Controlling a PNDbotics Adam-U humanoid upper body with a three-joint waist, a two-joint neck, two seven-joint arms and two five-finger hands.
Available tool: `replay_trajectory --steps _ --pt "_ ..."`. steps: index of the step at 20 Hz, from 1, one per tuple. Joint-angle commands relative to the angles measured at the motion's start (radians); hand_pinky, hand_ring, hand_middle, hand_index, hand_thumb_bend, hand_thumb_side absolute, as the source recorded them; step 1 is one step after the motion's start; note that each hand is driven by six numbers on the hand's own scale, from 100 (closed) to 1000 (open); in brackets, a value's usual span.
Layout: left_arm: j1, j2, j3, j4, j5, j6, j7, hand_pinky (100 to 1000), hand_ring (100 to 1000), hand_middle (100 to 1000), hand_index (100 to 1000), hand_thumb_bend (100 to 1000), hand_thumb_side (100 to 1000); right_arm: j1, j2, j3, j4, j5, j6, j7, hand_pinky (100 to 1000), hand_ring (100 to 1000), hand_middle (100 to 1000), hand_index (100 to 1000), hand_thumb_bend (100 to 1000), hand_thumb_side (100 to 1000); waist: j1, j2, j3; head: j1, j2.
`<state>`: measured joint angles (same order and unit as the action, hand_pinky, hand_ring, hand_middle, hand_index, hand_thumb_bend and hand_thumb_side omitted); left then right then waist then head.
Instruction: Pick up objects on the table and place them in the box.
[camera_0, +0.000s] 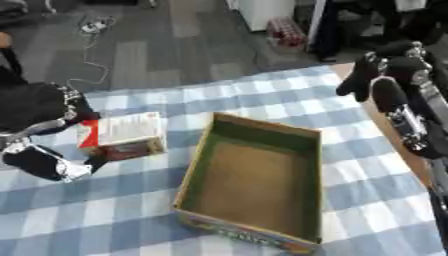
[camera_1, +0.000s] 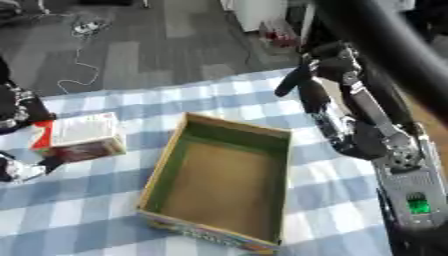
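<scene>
A small white and red carton (camera_0: 124, 135) is held above the left of the checked cloth, just left of the box. My left hand (camera_0: 54, 111) comes in from the left edge and closes on the carton's left end, fingers above and thumb (camera_0: 61, 167) below. The open cardboard box (camera_0: 302, 150) stands in the middle with green inner walls and a bare brown floor. My right hand (camera_1: 322, 62) hangs above the table's far right, beyond the box's far right corner, fingers relaxed and holding nothing.
The blue and white checked cloth (camera_0: 105, 210) covers the table. A strip of bare wooden table edge (camera_0: 404, 150) shows at the right. My right forearm (camera_1: 385, 145) runs down the right side. Grey floor with a cable lies beyond.
</scene>
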<state>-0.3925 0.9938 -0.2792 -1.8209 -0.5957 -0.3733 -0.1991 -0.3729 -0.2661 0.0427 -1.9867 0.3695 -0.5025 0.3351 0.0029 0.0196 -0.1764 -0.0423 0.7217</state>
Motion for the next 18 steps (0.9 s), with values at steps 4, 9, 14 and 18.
replay_trajectory --steps 4,9,14,18 --pt "-0.053 0.029 -0.007 -0.077 0.055 0.01 0.01 100 100 100 370 100 633 -0.01 -0.016 -0.002 -0.013 -0.001 -0.002 -0.001 325 293 294 565 100 1000 0.002 -0.014 -0.002 0.022 -0.017" --pt "-0.098 0.003 -0.037 -0.101 0.079 -0.006 -0.016 100 100 100 372 100 635 -0.012 -0.014 0.0 -0.013 -0.003 -0.004 0.001 325 293 295 564 100 1000 0.004 -0.016 -0.006 0.033 -0.016" --pt "-0.142 -0.026 -0.084 -0.104 0.09 -0.043 -0.054 100 100 100 375 100 640 -0.015 -0.012 0.003 -0.013 -0.006 -0.006 0.004 325 294 295 563 100 1000 0.006 -0.017 -0.011 0.036 -0.015" --pt "-0.176 -0.062 -0.127 -0.092 0.08 -0.109 -0.065 100 100 103 375 100 644 -0.019 -0.009 0.006 -0.013 -0.01 -0.008 0.007 326 294 296 561 100 1000 0.007 -0.016 -0.016 0.035 -0.015"
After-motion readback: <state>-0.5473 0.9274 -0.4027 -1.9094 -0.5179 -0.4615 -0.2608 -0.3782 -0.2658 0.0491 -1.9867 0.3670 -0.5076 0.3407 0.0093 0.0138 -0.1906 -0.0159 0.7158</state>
